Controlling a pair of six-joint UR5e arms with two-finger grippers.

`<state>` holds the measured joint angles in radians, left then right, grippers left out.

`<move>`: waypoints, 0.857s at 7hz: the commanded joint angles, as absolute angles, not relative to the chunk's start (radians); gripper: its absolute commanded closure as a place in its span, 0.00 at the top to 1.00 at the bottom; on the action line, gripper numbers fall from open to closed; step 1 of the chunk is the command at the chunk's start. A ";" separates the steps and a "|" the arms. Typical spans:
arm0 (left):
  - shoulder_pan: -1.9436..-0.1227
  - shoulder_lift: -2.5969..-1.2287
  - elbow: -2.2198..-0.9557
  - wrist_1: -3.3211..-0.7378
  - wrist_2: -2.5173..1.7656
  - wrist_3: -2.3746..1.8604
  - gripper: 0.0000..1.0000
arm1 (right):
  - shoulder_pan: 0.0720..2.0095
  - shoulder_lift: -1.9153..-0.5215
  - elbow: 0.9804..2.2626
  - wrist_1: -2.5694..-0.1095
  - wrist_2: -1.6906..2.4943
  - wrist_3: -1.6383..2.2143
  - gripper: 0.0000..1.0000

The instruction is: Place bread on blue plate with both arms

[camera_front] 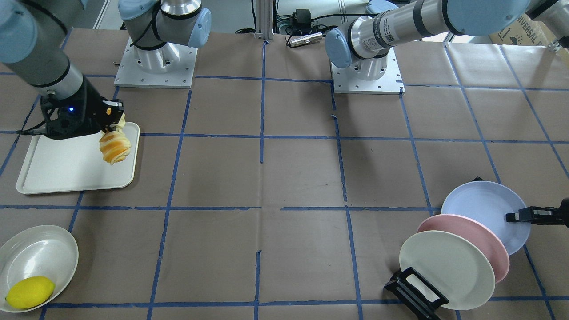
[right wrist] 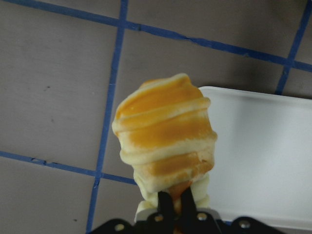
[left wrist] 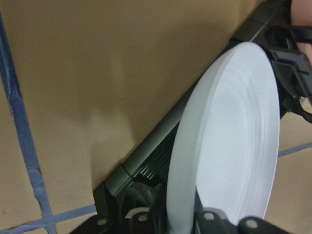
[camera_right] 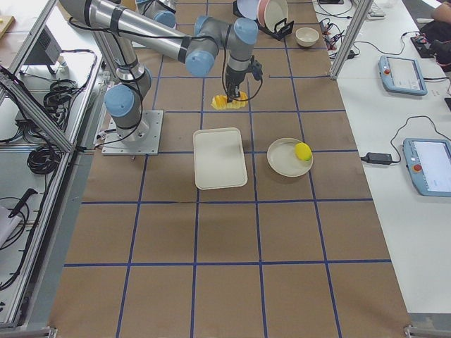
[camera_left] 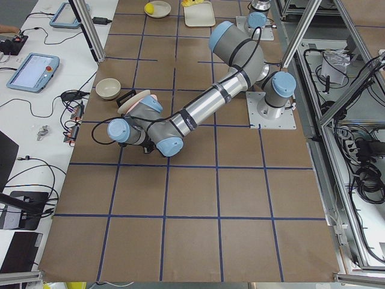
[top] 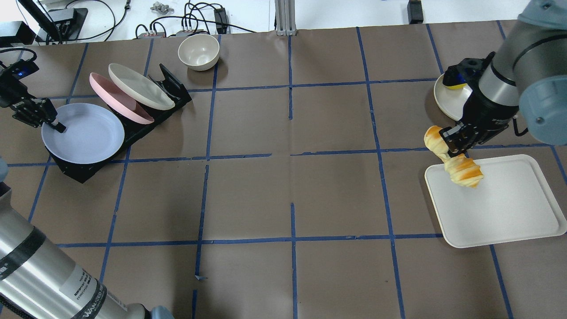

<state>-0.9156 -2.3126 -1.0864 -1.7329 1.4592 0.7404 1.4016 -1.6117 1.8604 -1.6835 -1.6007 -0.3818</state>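
The bread [top: 463, 172], an orange and cream striped twisted roll, hangs from my right gripper [top: 454, 150], which is shut on it just above the far-left corner of the white tray [top: 509, 208]. It also shows in the front view [camera_front: 114, 149] and the right wrist view [right wrist: 165, 131]. The blue plate [top: 84, 133] leans at the end of a black rack [top: 175, 88] at the far left. My left gripper [top: 55, 126] is closing on its left rim. The left wrist view shows the plate [left wrist: 229, 136] running between the fingers.
A pink plate [top: 115, 95] and a cream plate [top: 139, 91] lean in the same rack behind the blue one. A cream bowl [top: 198, 51] stands at the back. A white dish [camera_front: 40, 253] holds a yellow lemon [camera_front: 30, 292] beyond the tray.
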 commanded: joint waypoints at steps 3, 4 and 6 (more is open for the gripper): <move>-0.904 -2.200 -1.113 -1.778 1.564 0.747 0.05 | 1.669 -1.640 1.804 -1.620 -1.626 -0.020 0.16; -0.904 -2.159 -1.114 -1.825 1.581 0.753 0.05 | 1.670 -1.640 1.810 -1.615 -1.626 -0.015 0.16; -0.920 -2.047 -1.138 -1.914 1.598 0.752 0.05 | 1.669 -1.649 1.804 -1.594 -1.614 -0.029 0.21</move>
